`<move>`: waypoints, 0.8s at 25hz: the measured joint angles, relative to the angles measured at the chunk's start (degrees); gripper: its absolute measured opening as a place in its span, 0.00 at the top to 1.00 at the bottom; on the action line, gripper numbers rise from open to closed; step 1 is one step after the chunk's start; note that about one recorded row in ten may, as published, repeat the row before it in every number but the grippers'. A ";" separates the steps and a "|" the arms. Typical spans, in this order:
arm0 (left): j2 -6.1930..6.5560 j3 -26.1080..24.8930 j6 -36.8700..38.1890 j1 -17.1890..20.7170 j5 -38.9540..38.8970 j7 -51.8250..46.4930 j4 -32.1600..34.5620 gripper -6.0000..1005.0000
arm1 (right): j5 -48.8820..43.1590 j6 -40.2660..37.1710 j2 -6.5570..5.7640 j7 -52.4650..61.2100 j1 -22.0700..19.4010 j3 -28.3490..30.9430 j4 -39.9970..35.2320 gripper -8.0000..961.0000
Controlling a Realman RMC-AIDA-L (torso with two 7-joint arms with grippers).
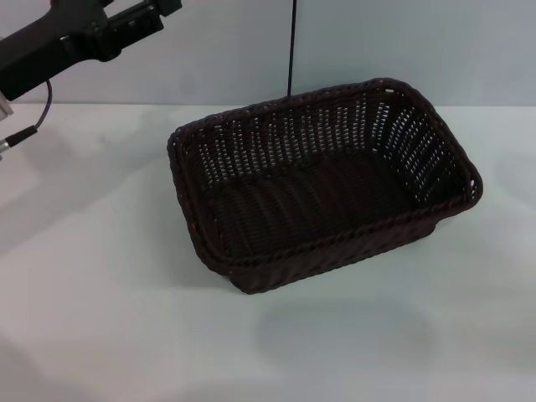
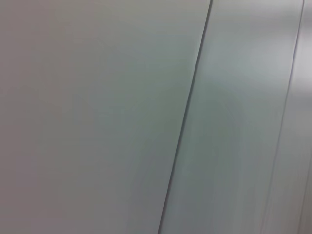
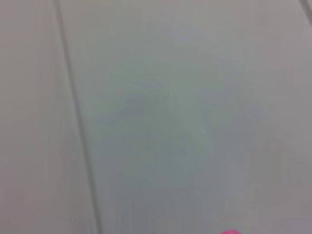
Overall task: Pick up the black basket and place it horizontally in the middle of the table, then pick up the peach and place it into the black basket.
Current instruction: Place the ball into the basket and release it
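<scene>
The black basket (image 1: 322, 188) sits empty mid-table (image 1: 100, 318), apparently awaiting the peach (image 3: 230, 232); left gripper (image 1: 138, 21) raised near the far-left corner, jaws unreadable.

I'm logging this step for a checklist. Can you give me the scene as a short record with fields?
basket: black basket sits on the table, near the middle, angled, nothing inside
peach: only a magenta sliver at the right wrist view's edge
left arm: raised at the head view's upper left, apart from the basket
right arm: not in the head view
</scene>
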 joint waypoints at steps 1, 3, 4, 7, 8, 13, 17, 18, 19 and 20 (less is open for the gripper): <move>-0.01 0.00 0.07 0.15 -0.06 0.00 0.00 0.20 | -0.47 -0.13 -0.06 0.68 1.97 -0.53 0.00 0.90; -0.06 0.01 0.22 0.39 -0.11 0.00 -0.01 0.20 | -0.83 0.02 -0.12 1.10 3.28 -1.30 0.01 0.91; -0.08 0.00 0.46 0.52 -0.16 0.00 -0.16 0.20 | -1.05 0.21 -0.18 1.45 4.25 -2.17 0.00 0.92; -0.11 0.00 1.14 0.75 -0.50 0.16 -1.04 0.20 | -1.31 1.59 -0.48 3.16 7.06 -7.42 -0.16 0.94; -0.10 0.01 1.27 0.87 -0.69 0.31 -1.20 0.20 | -1.33 2.17 -0.56 4.00 7.87 -9.49 -0.46 0.95; -0.12 0.00 1.82 1.57 -1.49 0.77 -1.49 0.20 | -1.37 5.54 -0.67 9.16 9.97 -17.55 -2.72 0.91; -0.12 0.01 2.02 1.84 -1.57 0.79 -1.52 0.20 | -1.09 5.75 -0.51 9.18 9.30 -17.99 -2.86 0.81; -0.11 0.00 2.08 1.85 -1.58 0.81 -1.63 0.20 | -1.09 5.75 -0.51 9.18 9.30 -17.99 -2.86 0.78; -0.12 0.00 2.13 1.85 -1.59 0.82 -1.79 0.20 | -1.05 5.75 -0.51 9.18 9.15 -17.90 -2.87 0.74; -0.11 0.01 2.20 1.84 -1.63 0.98 -2.13 0.20 | -1.01 5.72 -0.51 9.20 8.98 -17.82 -2.87 0.71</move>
